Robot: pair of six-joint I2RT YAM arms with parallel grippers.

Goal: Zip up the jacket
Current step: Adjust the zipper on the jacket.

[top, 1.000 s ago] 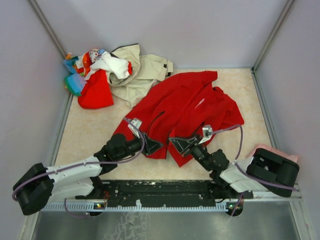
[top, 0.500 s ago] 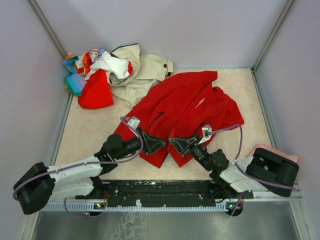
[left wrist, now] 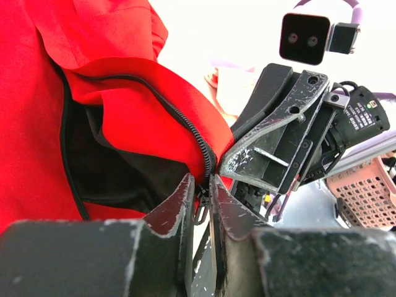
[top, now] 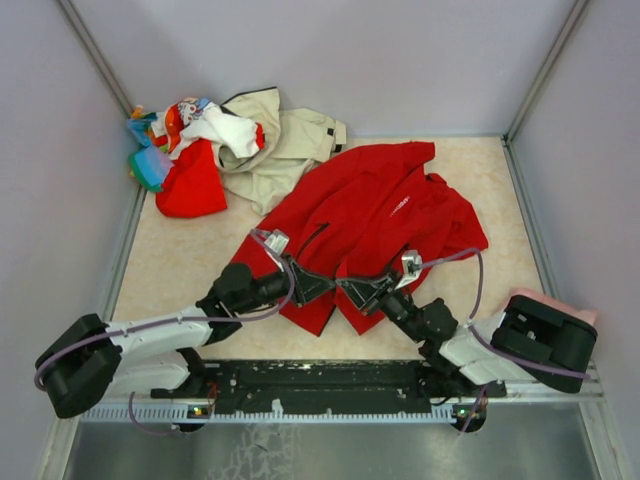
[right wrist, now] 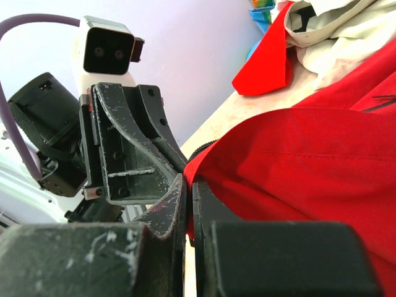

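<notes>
At the near hem of the jacket, which lies rumpled on the table with that hem held up, the left gripper and right gripper meet tip to tip. Only the left wrist view shows the left fingers clenched on the lower end of the black zipper. Only the right wrist view shows the right fingers clamped on red hem fabric. The cloth is judged light and limp, so grip the hem beside the teeth. A clothes pile lies beyond the jacket's far-left edge.

I see the bright red jacket lying rumpled and diagonal, its front open, its black zipper unjoined near the hem, white logo up.
</notes>
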